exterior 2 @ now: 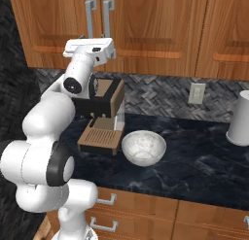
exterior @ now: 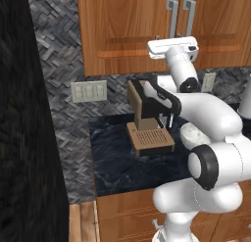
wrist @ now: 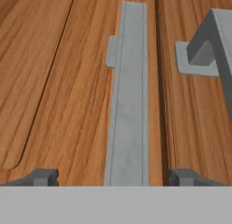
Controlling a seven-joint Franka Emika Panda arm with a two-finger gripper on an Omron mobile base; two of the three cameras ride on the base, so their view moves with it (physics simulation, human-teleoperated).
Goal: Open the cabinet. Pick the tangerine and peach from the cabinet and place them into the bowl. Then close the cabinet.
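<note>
**Cabinet doors shut, my hand lined up on the left handle**

Cabinet (exterior 2: 146, 30): fills the top of the right base view and the upper right of the left base view. Both orange-brown doors are flat and shut, so the tangerine and the peach behind them cannot be seen. I judge the task to be at its very start: no door opened, no fruit moved, and the closing step last of all.

Counter (exterior 2: 194, 161): dark marbled surface across the middle of the right base view, carrying the items below.

Coffee machine (exterior 2: 104, 120): brown, left of centre in the right base view, standing under my raised hand.

Bowl (exterior 2: 144, 147): speckled whitish-grey, just beside the coffee machine on its right in that view, at the centre of the frame. Nothing lies in it.

White container (exterior 2: 240, 118): at the right edge of the same view, well apart from the bowl.

Handles: two silver vertical bars at the seam between the doors. In the hand view the left handle (wrist: 128, 96) runs down the centre of the frame, and the right handle (wrist: 213, 41) sits in the upper right.

Gripper (wrist: 113, 177): my fingers stand wide apart, one on each side of the left handle at the bottom of the hand view, clamped on nothing. Whether they already reach around the bar I cannot tell.
</note>
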